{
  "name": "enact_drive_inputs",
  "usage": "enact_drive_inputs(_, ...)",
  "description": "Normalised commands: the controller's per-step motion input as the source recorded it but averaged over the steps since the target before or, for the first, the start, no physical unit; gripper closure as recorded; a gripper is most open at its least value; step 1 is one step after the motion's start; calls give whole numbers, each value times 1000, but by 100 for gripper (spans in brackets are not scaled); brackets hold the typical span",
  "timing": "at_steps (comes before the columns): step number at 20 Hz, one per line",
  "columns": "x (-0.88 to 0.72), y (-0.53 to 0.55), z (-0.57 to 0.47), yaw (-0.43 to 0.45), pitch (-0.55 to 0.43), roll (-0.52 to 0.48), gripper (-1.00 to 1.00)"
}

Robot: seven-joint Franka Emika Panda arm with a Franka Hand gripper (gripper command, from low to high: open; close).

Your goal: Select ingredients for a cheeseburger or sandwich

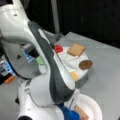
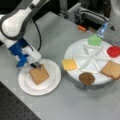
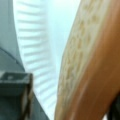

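Two white dishes sit on the grey surface (image 2: pixel 75 105): a ribbed paper plate (image 2: pixel 53 78) toward a front view's lower left, and just beside it a round divided tray (image 2: pixel 82 56) toward the right edge. One toast square (image 2: pixel 39 74) lies flat on the paper plate, a bare base with nothing stacked on it, set slightly tilted with its upper edge at the gripper (image 2: pixel 37 65). The gripper, on its blue mount, is down at that upper edge of the toast; its jaws are opening, releasing the toast. In the wrist view the toast's (image 3: pixel 85 65) tan, pitted face fills the right half, running as a steep diagonal, with the plate's ribbed rim (image 3: pixel 32 45) to its left.

Five ingredients lie around the tray's rim: the green lettuce (image 2: pixel 94 40) at the far rim, the red tomato (image 2: pixel 114 51) at the right, a second toast square (image 2: pixel 111 69) overhanging the lower right rim, the dark brown patty (image 2: pixel 86 78) at the near rim, and the yellow cheese square (image 2: pixel 69 64) on the side nearest the paper plate. An orange object (image 2: pixel 81 28) lies near the surface's far edge.

In a front view the white and grey arm (image 1: pixel 47 75) fills the foreground, hiding part of the gripper, part of the paper plate (image 1: pixel 93 105) and part of the tray (image 1: pixel 72 61).
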Motion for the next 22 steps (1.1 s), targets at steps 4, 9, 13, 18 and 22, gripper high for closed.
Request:
enact_drive_inputs(4,135,-23,-23,17,-102,178,-100)
enact_drive_inputs(9,112,-11,2,-3,-100,126,-100)
enact_drive_inputs(13,47,10,99,-150,-144,-307,-100)
enact_drive_inputs(18,-141,159,240,-214,-62,-516,-100)
enact_drive_inputs(22,-342,357,279,-247,-49,-633,-100)
